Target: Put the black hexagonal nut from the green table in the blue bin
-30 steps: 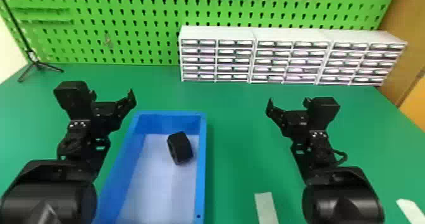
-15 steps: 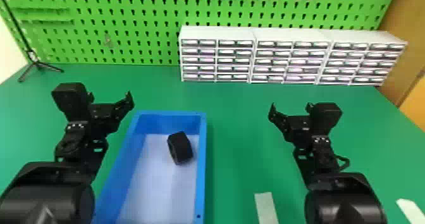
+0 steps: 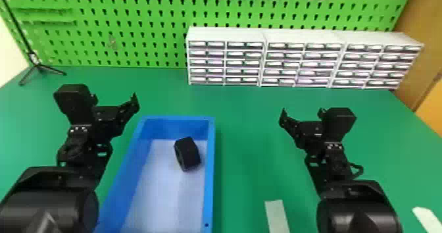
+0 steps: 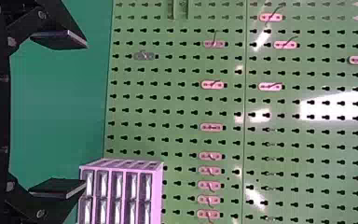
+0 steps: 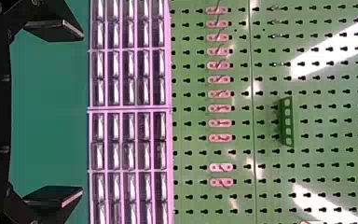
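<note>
Black hexagonal nut inside the blue bin, toward its 1 o'clock corner.
It lies on its side on the pale bin floor; from it, the left gripper hangs at 10 o'clock and the right gripper at 2 o'clock, both empty with fingers spread wide, a white strip at 4 o'clock, and white drawer units farther off at 1 o'clock.

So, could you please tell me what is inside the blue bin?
Inside the bin, towards its far right, lies the black nut; anything directly beneath it is hidden.
</note>
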